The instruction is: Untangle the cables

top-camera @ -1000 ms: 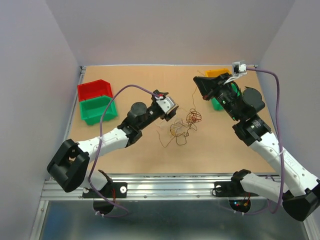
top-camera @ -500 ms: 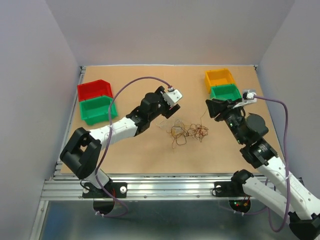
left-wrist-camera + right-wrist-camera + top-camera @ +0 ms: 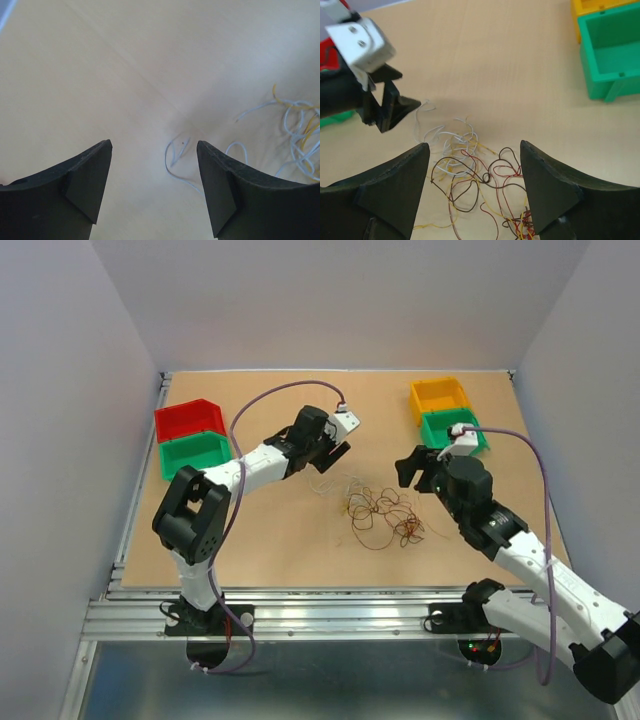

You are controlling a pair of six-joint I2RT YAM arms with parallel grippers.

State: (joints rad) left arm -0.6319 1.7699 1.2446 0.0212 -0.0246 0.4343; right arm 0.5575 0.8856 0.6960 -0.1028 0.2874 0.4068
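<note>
The cables (image 3: 382,512) lie on the tabletop as a loose spread of thin brown, red, yellow and whitish loops. The right wrist view shows the cables (image 3: 470,172) directly below my right gripper (image 3: 474,145). That gripper is open, with nothing between its fingers. In the top view my right gripper (image 3: 412,468) hovers just right of the spread. My left gripper (image 3: 333,456) is open at the spread's far-left edge. Only a whitish wire end (image 3: 176,159) lies on the table beyond my left gripper (image 3: 153,145), and more whitish and yellow loops (image 3: 300,131) show at the right.
A red bin (image 3: 188,418) and a green bin (image 3: 195,456) stand at the far left. An orange bin (image 3: 440,395) and another green bin (image 3: 452,427) stand at the far right, close behind my right gripper. Grey walls enclose the table.
My right gripper went from shut to open, and its arm came down toward the cables. The cables now lie flatter and wider. The left arm's elbow swung to the right.
</note>
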